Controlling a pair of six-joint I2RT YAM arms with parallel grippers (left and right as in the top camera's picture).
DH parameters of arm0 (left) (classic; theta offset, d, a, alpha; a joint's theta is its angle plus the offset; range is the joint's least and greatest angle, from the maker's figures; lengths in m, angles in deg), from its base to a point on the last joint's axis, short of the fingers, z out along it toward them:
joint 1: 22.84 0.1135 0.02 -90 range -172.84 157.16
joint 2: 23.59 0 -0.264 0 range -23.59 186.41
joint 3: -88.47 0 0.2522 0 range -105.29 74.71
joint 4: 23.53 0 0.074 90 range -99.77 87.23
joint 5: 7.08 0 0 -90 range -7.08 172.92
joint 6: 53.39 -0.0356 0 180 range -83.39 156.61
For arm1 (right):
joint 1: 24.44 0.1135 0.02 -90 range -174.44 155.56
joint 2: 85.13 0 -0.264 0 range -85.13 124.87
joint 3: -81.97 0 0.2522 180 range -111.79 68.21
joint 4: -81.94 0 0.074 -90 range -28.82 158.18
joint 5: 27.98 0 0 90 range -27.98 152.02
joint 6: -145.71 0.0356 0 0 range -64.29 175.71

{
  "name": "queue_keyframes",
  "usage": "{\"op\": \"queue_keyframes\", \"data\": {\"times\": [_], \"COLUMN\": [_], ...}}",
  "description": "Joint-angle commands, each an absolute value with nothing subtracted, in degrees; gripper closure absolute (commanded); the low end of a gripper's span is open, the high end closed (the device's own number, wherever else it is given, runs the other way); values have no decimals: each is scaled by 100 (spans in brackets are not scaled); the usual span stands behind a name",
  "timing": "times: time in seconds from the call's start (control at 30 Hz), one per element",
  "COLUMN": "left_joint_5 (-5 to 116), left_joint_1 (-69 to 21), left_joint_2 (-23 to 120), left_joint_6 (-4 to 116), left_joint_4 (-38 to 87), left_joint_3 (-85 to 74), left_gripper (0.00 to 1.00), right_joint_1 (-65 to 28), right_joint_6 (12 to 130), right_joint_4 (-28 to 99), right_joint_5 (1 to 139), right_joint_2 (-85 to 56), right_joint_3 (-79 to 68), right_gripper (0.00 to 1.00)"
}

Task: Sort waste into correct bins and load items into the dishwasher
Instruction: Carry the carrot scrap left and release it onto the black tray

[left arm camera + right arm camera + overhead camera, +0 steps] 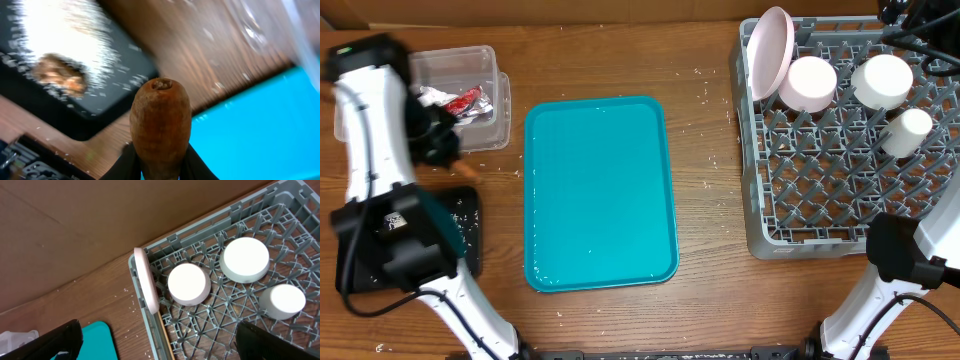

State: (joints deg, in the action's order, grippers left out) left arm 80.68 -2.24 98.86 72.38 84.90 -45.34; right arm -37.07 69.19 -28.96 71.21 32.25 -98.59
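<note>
Fig. 1. My left pincer (pixel 160 167) clenched on the thin brown sausage (pixel 160 125).
The sausage hangs left of the teal tray (pixel 260 130). Farther left lies the black tray (pixel 107 102), holding the nutty chunk (pixel 59 75) and rice crumbs (pixel 102 80). Well right of the teal tray, my right pincer (pixel 160 347) stands released by the grey rack (pixel 215 325).
</note>
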Motion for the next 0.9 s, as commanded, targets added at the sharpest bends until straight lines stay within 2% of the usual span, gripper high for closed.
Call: {"op": "queue_keyframes", "data": {"times": [0.0,0.17,0.33,0.63,0.87], "left_joint_5": [8162,8328,8481,8483,8649], "left_joint_1": [519,1228,1512,1551,1551], "left_joint_2": [9628,9628,9628,9628,9628], "left_joint_6": [7350,7350,7358,7802,7874], "left_joint_4": [8536,8497,8075,7146,6716], "left_joint_3": [-4641,-4613,-4217,-2829,-2580], "left_gripper": [83,82,82,82,79], "right_joint_1": [-3707,-3707,-3707,-3707,-3707], "right_joint_6": [6895,6897,6897,6897,6897], "right_joint_4": [-2886,-2886,-2886,-2886,-2886], "right_joint_5": [7153,7153,7153,7153,7153], "right_joint_2": [3114,3114,3114,3114,3114], "right_joint_3": [-9901,-9901,-9901,-9901,-9901], "right_gripper": [0,0,0,0,0]}}
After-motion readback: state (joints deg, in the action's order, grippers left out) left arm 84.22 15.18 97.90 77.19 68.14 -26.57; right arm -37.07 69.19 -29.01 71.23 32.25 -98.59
